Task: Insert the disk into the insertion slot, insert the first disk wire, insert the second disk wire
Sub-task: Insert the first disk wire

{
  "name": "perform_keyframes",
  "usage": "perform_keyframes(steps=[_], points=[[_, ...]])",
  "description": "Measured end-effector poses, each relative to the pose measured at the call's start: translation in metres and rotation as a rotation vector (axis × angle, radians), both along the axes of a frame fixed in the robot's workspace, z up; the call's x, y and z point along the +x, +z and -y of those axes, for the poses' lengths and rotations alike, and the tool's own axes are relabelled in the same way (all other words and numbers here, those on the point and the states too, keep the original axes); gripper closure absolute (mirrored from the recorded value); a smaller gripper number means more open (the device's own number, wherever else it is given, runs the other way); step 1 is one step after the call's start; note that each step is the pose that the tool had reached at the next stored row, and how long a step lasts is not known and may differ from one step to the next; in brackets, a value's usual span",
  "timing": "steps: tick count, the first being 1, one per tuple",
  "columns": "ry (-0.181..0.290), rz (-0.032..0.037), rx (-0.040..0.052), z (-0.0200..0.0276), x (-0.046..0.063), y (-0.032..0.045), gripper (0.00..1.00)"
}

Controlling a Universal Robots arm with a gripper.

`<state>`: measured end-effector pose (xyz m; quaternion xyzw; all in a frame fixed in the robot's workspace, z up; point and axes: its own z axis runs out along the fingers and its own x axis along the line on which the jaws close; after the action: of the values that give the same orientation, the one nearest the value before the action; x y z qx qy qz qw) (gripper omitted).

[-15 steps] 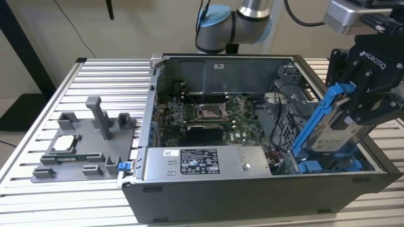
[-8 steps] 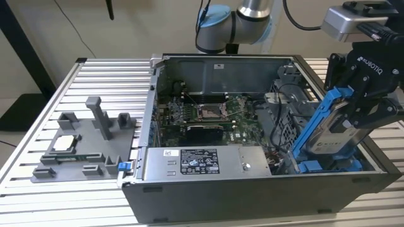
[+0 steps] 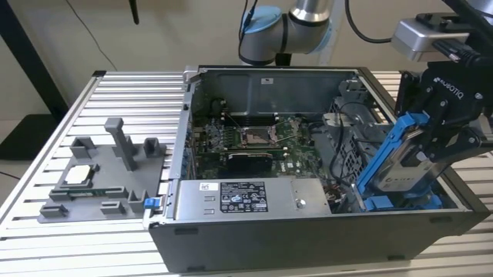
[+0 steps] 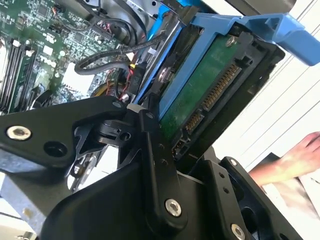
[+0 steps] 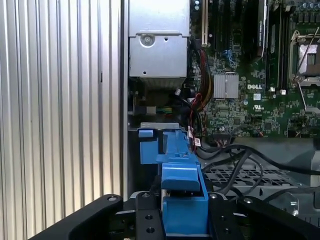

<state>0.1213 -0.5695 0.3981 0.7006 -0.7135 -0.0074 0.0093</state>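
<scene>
Toward the exterior view's left edge of the slatted table (image 3: 115, 86) stands a grey holding fixture (image 3: 115, 167) with a processor chip (image 3: 79, 175) lying on it, well apart from the work. Mid-table lies the open computer case (image 3: 308, 242), with the labelled power-supply box (image 3: 246, 199) along its near wall and the motherboard (image 3: 254, 138) behind. At the case's end toward the exterior view's right, the claw (image 3: 435, 153) is clamped on the disk (image 3: 402, 176), jaws drawn in against the sides of its blue carrier. The disk hangs tilted, lower end down among the blue parts of the insertion slot (image 3: 385, 203), upper end well above the case rim. Judged step: first one, disk into slot, begun but not seated. The second wrist view shows the disk's green board and its connector contacts (image 4: 220, 87) bare, with black cables (image 4: 110, 55) loose nearby, so neither wire is in. Seating likely calls for squaring the carrier to the bay before any push, minding the cables crowding alongside. A person's hand (image 4: 295, 160) rests off to the side in the second wrist view.
</scene>
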Motion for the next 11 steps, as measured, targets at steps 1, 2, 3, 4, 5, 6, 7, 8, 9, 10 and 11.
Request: perform_keyframes(steps=[1, 2, 3, 4, 5, 6, 7, 8, 9, 10, 11], points=[[0.000, 0.0000, -0.0003, 0.0000, 0.000, -0.0018, 1.00], [0.000, 0.0000, -0.0001, 0.0000, 0.000, -0.0036, 1.00], [0.000, 0.0000, 0.0000, 0.0000, 0.000, -0.0056, 1.00], [0.000, 0.0000, -0.0001, 0.0000, 0.000, -0.0073, 1.00], [0.000, 0.0000, -0.0002, 0.0000, 0.000, -0.0091, 1.00], [0.000, 0.0000, 0.0000, 0.0000, 0.000, -0.0109, 1.00], [0.000, 0.0000, -0.0001, 0.0000, 0.000, -0.0123, 1.00], [0.000, 0.0000, -0.0001, 0.0000, 0.000, -0.0130, 1.00], [0.000, 0.0001, -0.0002, 0.0000, 0.000, -0.0130, 1.00], [0.000, 0.0000, -0.0002, 0.0000, 0.000, -0.0130, 1.00], [0.000, 0.0000, -0.0003, 0.0000, 0.000, -0.0130, 1.00]])
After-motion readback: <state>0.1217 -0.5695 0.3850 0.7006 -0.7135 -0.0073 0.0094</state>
